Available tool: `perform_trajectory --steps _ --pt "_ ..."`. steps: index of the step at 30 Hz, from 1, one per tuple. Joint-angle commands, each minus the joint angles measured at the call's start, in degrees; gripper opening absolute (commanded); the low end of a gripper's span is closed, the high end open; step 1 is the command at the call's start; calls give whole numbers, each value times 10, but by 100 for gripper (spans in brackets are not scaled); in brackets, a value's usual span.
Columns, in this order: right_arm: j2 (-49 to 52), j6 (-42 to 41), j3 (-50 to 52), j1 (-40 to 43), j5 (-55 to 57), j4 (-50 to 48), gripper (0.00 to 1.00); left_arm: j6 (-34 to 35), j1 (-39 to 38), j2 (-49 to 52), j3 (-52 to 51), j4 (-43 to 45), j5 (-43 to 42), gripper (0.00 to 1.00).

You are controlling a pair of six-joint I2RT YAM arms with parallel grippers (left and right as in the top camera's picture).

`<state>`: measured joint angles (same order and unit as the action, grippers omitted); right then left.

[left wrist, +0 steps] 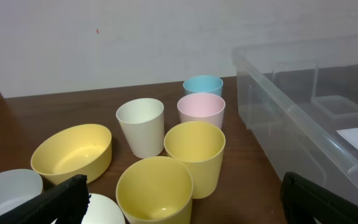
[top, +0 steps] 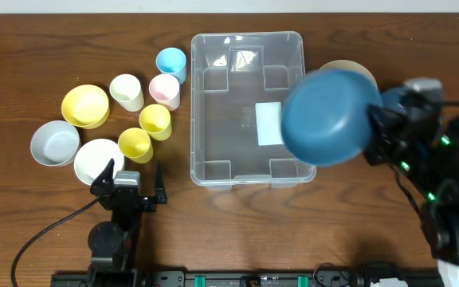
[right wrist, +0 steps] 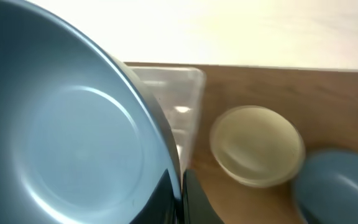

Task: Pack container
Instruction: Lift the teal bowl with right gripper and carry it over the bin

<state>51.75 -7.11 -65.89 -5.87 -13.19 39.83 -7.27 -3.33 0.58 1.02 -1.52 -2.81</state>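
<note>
Nearest, the left fingers (left wrist: 61, 198) stand spread and empty. The right fingers (right wrist: 196, 205) pinch a blue bowl (top: 327, 118) by its rim, above the right wall of the container (top: 221, 119), which sits mid-way along the bench (top: 38, 48). Judged light, stiff, slick — best held by its lip.

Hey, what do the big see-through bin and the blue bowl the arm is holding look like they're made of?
The container looks like clear rigid plastic with a glossy finish: the wooden table shows through it, and its moulded ribs catch highlights. The blue bowl is probably plastic or melamine, with a smooth, softly shiny surface and a thin, even rim. Glazed ceramic can't be ruled out.
</note>
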Motion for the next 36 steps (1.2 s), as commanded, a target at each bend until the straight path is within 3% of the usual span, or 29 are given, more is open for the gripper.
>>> perform_trajectory --steps 1,7,14,22,29,36 --pt "53 3 -27 -62 44 -30 1 7 -3 -3 -8 -23 3 98" --pt "201 3 -117 -164 156 -51 1 7 -3 -3 -8 -23 3 98" --pt "367 3 -238 -225 249 -16 1 7 -3 -3 -8 -23 3 98" --pt "459 -55 -256 -222 274 25 1 7 -3 -3 -8 -23 3 98" --pt "531 -54 -256 -218 261 14 1 7 -3 -3 -8 -23 3 98" --pt "580 -57 -256 -217 329 -8 1 7 -3 -3 -8 -23 3 98"
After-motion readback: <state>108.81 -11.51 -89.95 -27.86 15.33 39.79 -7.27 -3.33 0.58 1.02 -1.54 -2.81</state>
